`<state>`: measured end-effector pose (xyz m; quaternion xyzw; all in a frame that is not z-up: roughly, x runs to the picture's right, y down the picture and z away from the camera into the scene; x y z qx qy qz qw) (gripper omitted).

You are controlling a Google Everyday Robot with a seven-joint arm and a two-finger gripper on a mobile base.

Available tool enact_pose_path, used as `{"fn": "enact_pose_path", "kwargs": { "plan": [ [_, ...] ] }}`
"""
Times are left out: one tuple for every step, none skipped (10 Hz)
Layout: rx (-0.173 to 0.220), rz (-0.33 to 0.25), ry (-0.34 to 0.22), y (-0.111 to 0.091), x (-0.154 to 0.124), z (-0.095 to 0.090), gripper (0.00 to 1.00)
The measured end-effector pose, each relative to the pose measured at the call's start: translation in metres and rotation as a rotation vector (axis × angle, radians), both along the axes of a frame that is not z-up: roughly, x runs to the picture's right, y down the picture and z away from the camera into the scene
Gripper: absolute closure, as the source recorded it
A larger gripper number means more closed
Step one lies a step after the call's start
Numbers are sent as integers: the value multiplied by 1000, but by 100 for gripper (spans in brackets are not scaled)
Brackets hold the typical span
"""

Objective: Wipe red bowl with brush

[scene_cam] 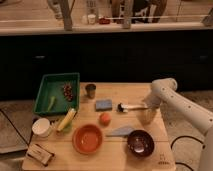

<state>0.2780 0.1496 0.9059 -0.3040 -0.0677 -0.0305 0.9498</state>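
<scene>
so, barely begun: gripper is down at the white handle end of the brush, hold or not i can't tell. red bowl lies well apart from the gripper, nothing touching it; wiping all left.

A white arm is on the right side. Its gripper is low over the wooden table, right by the white end of the brush. The brush lies flat, its dark head near a blue sponge. The red bowl sits at the front, with a dark bowl to its right.
</scene>
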Motion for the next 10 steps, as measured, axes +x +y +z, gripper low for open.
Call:
{"fn": "enact_pose_path", "kwargs": {
  "plan": [
    [-4, -7, -6, -1, -3, 1, 20],
    [-3, -10, -10, -2, -4, 2, 20],
    [-2, -11, -12, -3, -3, 3, 20],
    [-4, -16, -18, -5, -5, 3, 20],
    [-5, -19, -22, -5, -6, 3, 20],
    [-5, -23, -27, -6, -6, 2, 20],
    [-5, -27, -33, -6, -7, 1, 20],
    [-7, -35, -42, -6, -10, 0, 20],
    [-9, -44, -52, -6, -15, -1, 20],
    [-11, -51, -58, -6, -18, -1, 20]
  ]
}}
